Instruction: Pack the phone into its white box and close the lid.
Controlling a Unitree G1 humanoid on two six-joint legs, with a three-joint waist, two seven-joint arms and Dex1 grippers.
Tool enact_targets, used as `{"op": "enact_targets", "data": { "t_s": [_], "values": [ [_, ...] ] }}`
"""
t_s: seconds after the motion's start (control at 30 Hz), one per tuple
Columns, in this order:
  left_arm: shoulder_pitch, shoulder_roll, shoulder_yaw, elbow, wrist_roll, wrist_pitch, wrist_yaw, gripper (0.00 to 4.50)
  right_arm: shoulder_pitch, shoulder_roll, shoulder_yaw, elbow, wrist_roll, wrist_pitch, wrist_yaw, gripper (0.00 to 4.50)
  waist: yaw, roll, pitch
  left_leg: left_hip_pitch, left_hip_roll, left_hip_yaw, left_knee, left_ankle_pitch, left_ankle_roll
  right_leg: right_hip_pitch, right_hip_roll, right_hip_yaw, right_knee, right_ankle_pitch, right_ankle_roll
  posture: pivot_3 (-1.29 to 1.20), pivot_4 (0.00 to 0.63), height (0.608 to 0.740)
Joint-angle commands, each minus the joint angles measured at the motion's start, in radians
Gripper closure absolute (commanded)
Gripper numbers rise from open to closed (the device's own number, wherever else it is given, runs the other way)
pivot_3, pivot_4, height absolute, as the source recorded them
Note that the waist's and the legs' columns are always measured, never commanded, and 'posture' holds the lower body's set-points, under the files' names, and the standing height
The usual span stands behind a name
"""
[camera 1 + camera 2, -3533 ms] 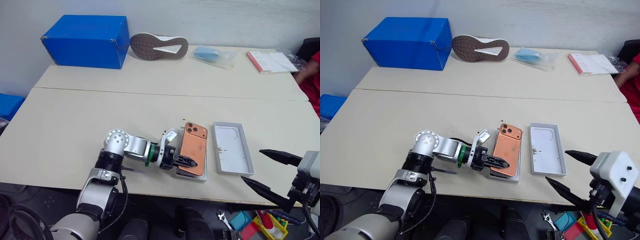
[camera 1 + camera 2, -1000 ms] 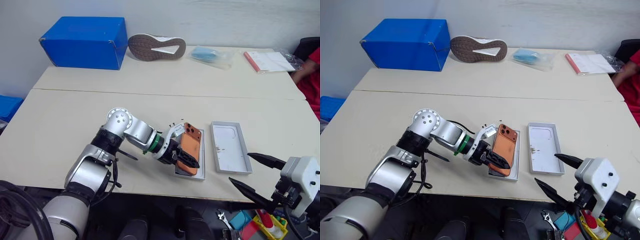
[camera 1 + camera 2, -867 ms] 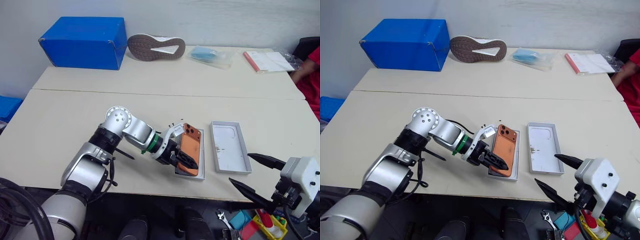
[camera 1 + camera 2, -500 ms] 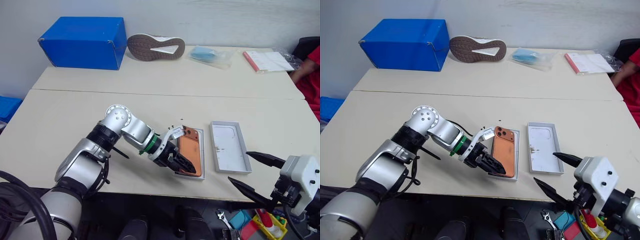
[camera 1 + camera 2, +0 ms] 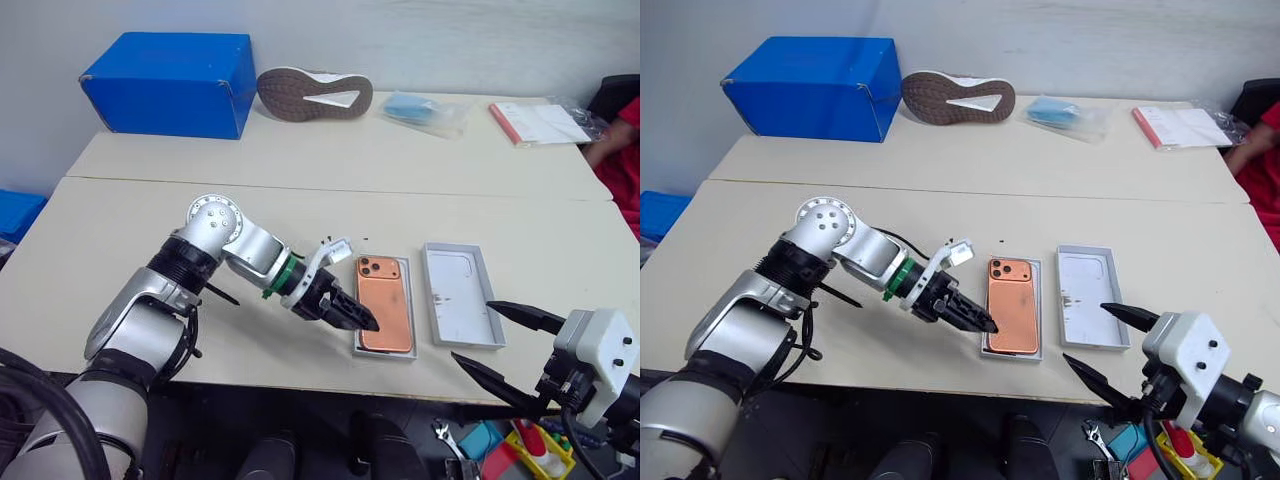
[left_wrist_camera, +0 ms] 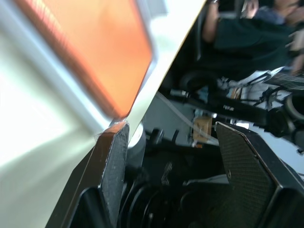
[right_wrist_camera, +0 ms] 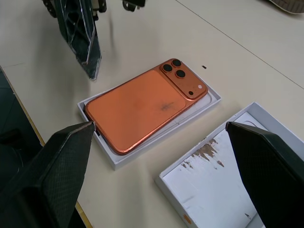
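The left arm reaches in from the left side, bent at the elbow, its silver forearm angled down and toward the right. A green ring sits at the wrist. The left gripper (image 5: 352, 316) points down to the right, its black fingers (image 6: 114, 161) parted with clear space between them and nothing held. The right arm sits low at the near right, its white wrist housing showing. The right gripper (image 5: 512, 347) points left and slightly forward, its two long black fingers (image 7: 66, 156) spread wide apart, holding nothing.
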Motion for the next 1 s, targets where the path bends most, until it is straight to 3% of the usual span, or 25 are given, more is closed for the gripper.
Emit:
{"op": "enact_targets", "data": {
  "t_s": [0.03, 0.1, 0.2, 0.37, 0.47, 0.57, 0.7, 0.8, 0.93, 1.0],
  "values": [
    [0.064, 0.078, 0.073, -0.164, 0.133, 0.002, -0.204, 1.48, 0.003, -0.009, -0.013, -0.01, 0.008, -0.01, 0.006, 0.0, -0.012, 0.0, 0.0, 0.0, 0.0, 0.0, 0.0, 0.0, 0.0, 0.0, 0.001, 0.001, 0.001, 0.0, 0.0, 0.0, 0.15, 0.74],
    [0.114, 0.118, 0.1, -0.232, 0.225, -0.038, -0.338, 1.48, 0.001, -0.015, -0.021, -0.005, 0.014, -0.008, 0.011, 0.0, -0.019, 0.0, 0.0, 0.001, 0.0, 0.0, -0.001, 0.0, -0.001, 0.0, 0.001, 0.001, 0.002, -0.001, -0.001, 0.0, 0.15, 0.74],
    [0.188, 0.168, 0.118, -0.315, 0.413, -0.236, -0.551, 1.48, -0.005, -0.026, -0.027, -0.001, 0.023, -0.003, 0.018, 0.0, -0.019, 0.0, 0.0, 0.002, 0.0, 0.0, 0.0, 0.0, -0.001, 0.0, 0.0, 0.001, 0.002, -0.001, -0.001, 0.0, 0.15, 0.74],
    [0.296, 0.259, 0.025, -0.442, 0.802, -0.644, -0.86, 2.59, -0.038, -0.052, -0.001, 0.004, 0.039, 0.009, 0.02, 0.0, -0.018, 0.0, 0.0, 0.001, 0.0, 0.0, 0.0, 0.0, -0.001, 0.001, 0.0, 0.001, 0.001, -0.001, -0.001, 0.0, 0.15, 0.74],
    [0.341, 0.317, 0.012, -0.479, 0.928, -0.803, -1.052, 3.57, -0.069, -0.073, 0.025, 0.013, 0.046, 0.018, 0.023, 0.0, -0.019, 0.0, 0.0, 0.001, 0.001, 0.0, -0.001, 0.0, 0.0, 0.001, 0.0, 0.001, -0.001, -0.001, -0.001, 0.0, 0.15, 0.74],
    [0.344, 0.344, 0.003, -0.416, 1.061, -0.96, -1.207, 4.49, -0.091, -0.088, 0.043, 0.021, 0.052, 0.024, 0.027, 0.63, -0.017, 0.0, 0.0, 0.0, 0.001, 0.0, 0.0, 0.0, 0.001, 0.001, 0.0, 0.001, -0.001, 0.0, -0.001, 0.0, 0.15, 0.74],
    [0.268, 0.357, -0.022, -0.185, 1.251, -1.214, -1.451, 4.5, -0.118, -0.101, 0.053, 0.033, 0.065, 0.03, 0.031, 2.06, -0.015, 0.0, 0.0, 0.0, 0.001, 0.0, 0.0, 0.0, 0.002, 0.001, 0.0, 0.0, -0.001, 0.0, -0.001, 0.0, 0.15, 0.74],
    [0.175, 0.27, 0.009, 0.032, 1.353, -1.399, -1.474, 4.5, -0.131, -0.108, 0.061, 0.039, 0.065, 0.032, 0.03, 3.03, -0.01, 0.0, 0.0, -0.001, 0.001, 0.0, 0.0, -0.001, 0.005, 0.001, 0.0, -0.002, -0.002, 0.0, -0.001, 0.0, 0.15, 0.74],
    [0.057, 0.121, 0.052, 0.232, 1.418, -1.506, -1.45, 4.5, -0.138, -0.106, 0.075, 0.043, 0.056, 0.034, 0.031, 4.4, 0.006, 0.0, 0.0, -0.003, 0.0, 0.001, 0.003, -0.003, 0.009, 0.002, -0.001, -0.003, -0.004, 0.001, 0.002, 0.0, 0.15, 0.74],
    [0.023, 0.04, 0.047, 0.283, 1.461, -1.525, -1.427, 4.5, -0.137, -0.103, 0.087, 0.042, 0.047, 0.032, 0.03, 4.48, 0.009, 0.0, 0.0, -0.005, 0.0, 0.001, 0.004, -0.004, 0.011, 0.001, -0.001, -0.003, -0.003, 0.002, 0.003, 0.0, 0.15, 0.74]
  ]
}}
